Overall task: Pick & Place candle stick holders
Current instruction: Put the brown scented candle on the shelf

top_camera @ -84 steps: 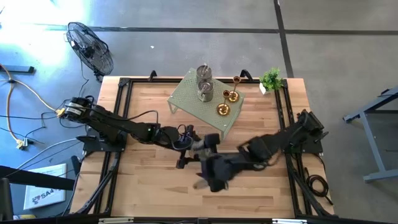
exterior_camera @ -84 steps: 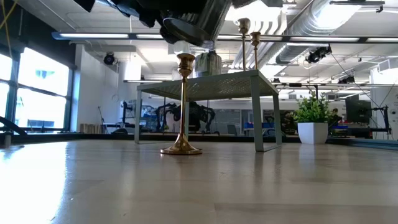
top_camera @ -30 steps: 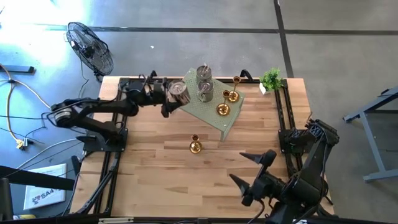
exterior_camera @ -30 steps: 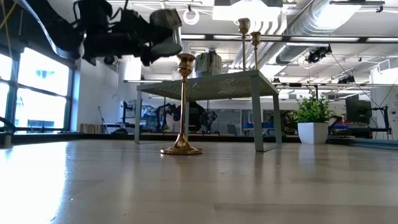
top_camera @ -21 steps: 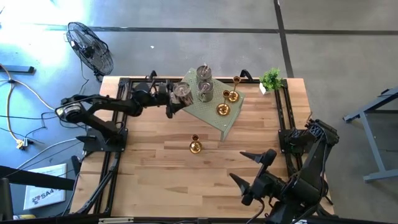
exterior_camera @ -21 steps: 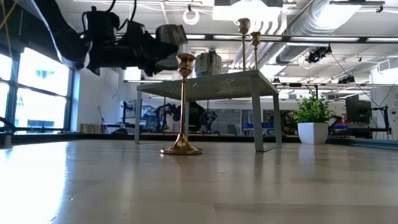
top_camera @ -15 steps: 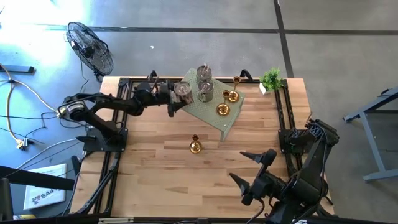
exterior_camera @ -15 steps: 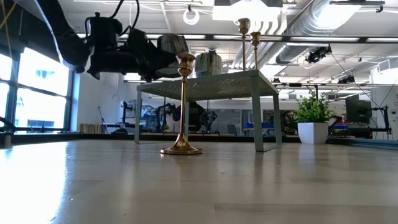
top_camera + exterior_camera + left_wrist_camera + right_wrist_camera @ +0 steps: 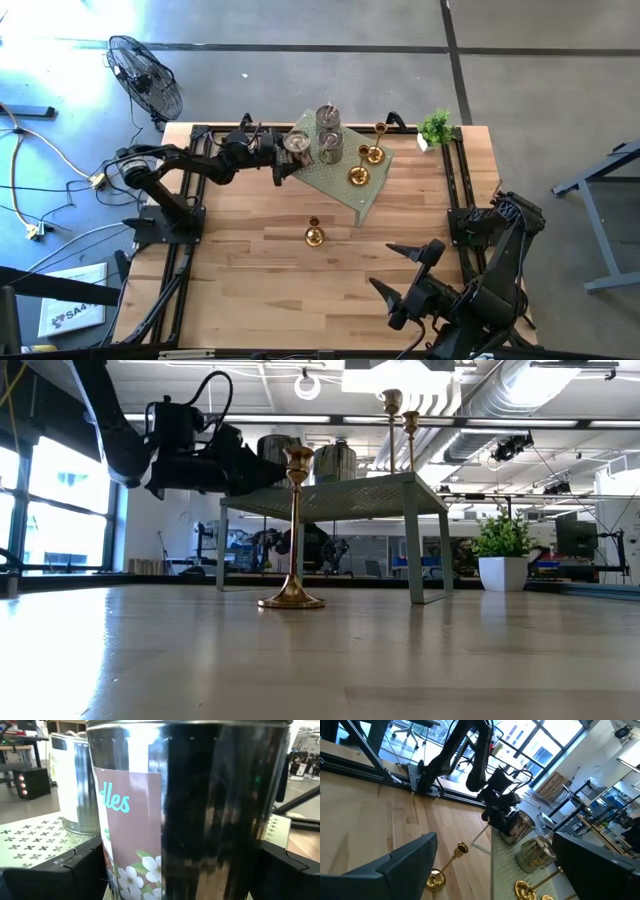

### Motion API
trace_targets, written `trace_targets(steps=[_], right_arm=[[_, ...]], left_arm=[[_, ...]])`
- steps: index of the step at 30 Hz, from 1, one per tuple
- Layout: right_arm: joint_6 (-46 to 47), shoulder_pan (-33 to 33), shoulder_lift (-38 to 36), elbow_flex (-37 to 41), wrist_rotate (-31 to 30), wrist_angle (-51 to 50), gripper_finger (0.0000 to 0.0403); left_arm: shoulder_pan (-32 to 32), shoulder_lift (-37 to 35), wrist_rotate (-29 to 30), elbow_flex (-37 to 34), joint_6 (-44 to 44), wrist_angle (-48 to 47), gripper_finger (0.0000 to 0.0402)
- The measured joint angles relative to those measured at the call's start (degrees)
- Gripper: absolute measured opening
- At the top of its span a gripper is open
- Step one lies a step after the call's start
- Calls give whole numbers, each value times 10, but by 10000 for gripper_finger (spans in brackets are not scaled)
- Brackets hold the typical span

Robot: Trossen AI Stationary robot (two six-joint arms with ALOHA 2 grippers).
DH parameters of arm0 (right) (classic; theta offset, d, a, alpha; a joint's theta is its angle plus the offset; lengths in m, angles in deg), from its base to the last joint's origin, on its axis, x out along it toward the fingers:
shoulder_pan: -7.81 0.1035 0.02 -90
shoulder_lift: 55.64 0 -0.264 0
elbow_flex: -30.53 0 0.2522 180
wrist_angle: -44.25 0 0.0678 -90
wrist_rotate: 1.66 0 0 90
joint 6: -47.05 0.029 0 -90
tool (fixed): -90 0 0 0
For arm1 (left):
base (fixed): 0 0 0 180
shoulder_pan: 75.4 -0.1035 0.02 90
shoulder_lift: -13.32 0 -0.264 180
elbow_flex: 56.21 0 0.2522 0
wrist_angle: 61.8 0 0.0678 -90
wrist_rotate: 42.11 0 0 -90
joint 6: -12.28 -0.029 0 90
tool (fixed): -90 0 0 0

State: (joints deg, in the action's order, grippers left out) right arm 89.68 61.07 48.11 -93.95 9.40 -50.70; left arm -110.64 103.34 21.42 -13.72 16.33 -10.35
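My left gripper (image 9: 283, 156) reaches level from the table's left to the left corner of the pale green rack (image 9: 345, 182) and is shut on a silver tin candle holder (image 9: 293, 143) with a flowered label (image 9: 135, 835). Two more silver tins (image 9: 328, 132) and two gold holders (image 9: 365, 155) stand on the rack's top. One tall gold candlestick (image 9: 314, 233) stands on its round base on the wood, also in the low view (image 9: 292, 530). My right gripper (image 9: 384, 268) hangs open, high over the table's near right, holding nothing. My left gripper pinches the tin's round side wall (image 9: 117, 865) between its two fingers (image 9: 55, 872), one on each side. The fingers come level from the table's left. The tin stays upright over the rack's left corner; the fingers hide its bottom, so whether it rests there cannot be told.
A small potted plant (image 9: 436, 127) stands at the far right corner. A fan (image 9: 145, 80) is on the floor beyond the table's far left. Bare wood lies between the rack and the near edge.
My left gripper has carried the tin toward the table's far side, from the middle by my right gripper to over the rack's left corner, staying shut on the upright tin.
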Motion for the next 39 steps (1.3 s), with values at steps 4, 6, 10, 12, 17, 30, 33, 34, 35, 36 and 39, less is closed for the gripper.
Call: trace_targets(steps=[4,6,10,12,17,30,33,34,35,36,39], right_arm=[[0,0,0,0,2,0,389],[0,0,0,0,2,0,389],[0,0,0,0,2,0,389],[0,0,0,0,2,0,389],[0,-4,0,0,4,-1,389],[-1,-41,0,0,50,-6,389],[-1,-42,0,0,50,-10,389],[-1,-42,0,0,50,-10,389],[-1,-42,0,0,50,-10,389],[-1,-42,0,0,50,-10,389],[-1,-42,0,0,50,-10,389]], left_arm=[[0,3,0,2,2,-1,351],[0,3,0,2,4,-2,351],[0,3,0,2,7,-2,380],[0,3,-2,2,6,-3,373],[0,3,-16,2,7,-2,350],[0,5,-17,1,25,24,360],[0,5,-18,1,25,27,386],[0,4,-17,1,24,31,390],[0,4,-18,1,24,35,388],[0,3,-21,1,24,39,383],[2,4,-26,1,25,46,371]])
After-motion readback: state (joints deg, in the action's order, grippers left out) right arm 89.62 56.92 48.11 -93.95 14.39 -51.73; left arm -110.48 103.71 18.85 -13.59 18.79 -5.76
